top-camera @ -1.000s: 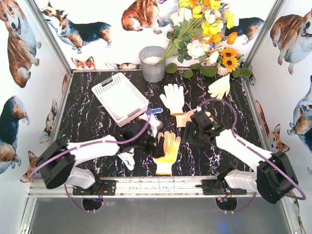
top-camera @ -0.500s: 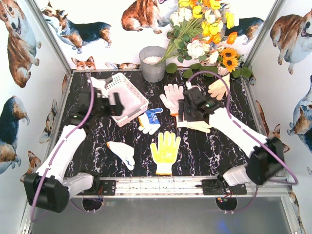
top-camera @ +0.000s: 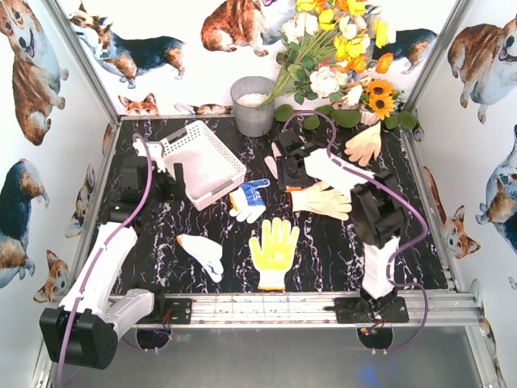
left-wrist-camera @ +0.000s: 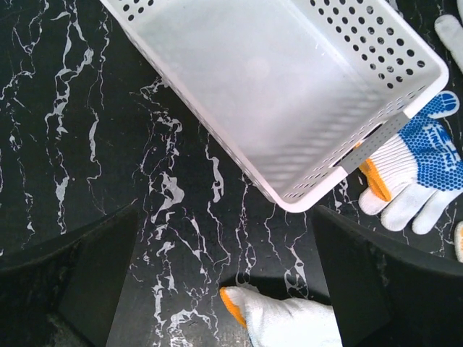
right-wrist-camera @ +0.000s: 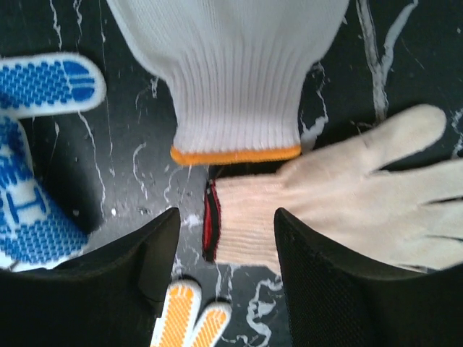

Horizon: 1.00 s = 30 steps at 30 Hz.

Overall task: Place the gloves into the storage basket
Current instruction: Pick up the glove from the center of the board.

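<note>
Right pincer (right-wrist-camera: 226,220) hangs released with the cream glove (right-wrist-camera: 325,202) cuff just below its jaws, so drop straight and pinch only that cuff, not the white glove (right-wrist-camera: 231,87) beyond; left pincer (left-wrist-camera: 224,217) gapes empty, basket (left-wrist-camera: 275,94) just ahead.

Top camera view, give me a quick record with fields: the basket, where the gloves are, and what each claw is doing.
Storage basket: empty, back left of the table
Gloves in basket: none
Gloves on table: six: blue-and-white glove, yellow-orange glove, front white glove, cream glove, back white glove, cream glove by the flowers
Left claw: open, empty, by the basket's near corner
Right claw: jaws apart above the cream glove's cuff
</note>
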Each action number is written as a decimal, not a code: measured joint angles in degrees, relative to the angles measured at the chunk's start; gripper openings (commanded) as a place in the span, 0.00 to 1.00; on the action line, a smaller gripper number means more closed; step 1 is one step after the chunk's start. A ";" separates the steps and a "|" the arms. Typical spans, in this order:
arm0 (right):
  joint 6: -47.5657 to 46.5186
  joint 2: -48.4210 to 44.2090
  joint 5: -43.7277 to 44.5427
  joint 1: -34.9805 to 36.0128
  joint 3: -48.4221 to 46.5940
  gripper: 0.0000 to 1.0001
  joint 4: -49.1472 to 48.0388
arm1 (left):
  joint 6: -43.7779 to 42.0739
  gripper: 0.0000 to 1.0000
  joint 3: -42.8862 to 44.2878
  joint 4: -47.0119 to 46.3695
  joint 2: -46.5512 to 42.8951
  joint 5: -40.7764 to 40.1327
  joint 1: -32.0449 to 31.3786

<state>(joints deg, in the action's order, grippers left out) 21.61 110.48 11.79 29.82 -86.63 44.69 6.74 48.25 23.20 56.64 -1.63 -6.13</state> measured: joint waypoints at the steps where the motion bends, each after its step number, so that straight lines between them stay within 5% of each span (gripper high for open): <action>1: 0.20 1.46 -0.37 -0.09 -1.22 0.56 0.20 | -0.17 0.99 -0.04 -0.09 0.35 -0.15 0.00; 12: 2.73 12.07 -3.19 -0.37 -11.74 0.49 2.51 | -0.61 0.99 -0.31 -1.77 0.44 0.70 -0.33; 22: 2.62 17.40 0.09 -0.26 -17.16 0.00 6.75 | -1.09 0.99 -0.74 -2.01 0.00 0.24 -1.46; 30: -1.88 17.35 -0.81 0.46 -22.49 0.00 11.93 | -1.29 0.98 -0.74 -2.29 0.00 1.25 -1.46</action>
<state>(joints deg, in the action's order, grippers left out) 19.73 127.83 10.98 30.28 -109.12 56.62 5.45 47.51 20.91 56.64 -0.38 -7.60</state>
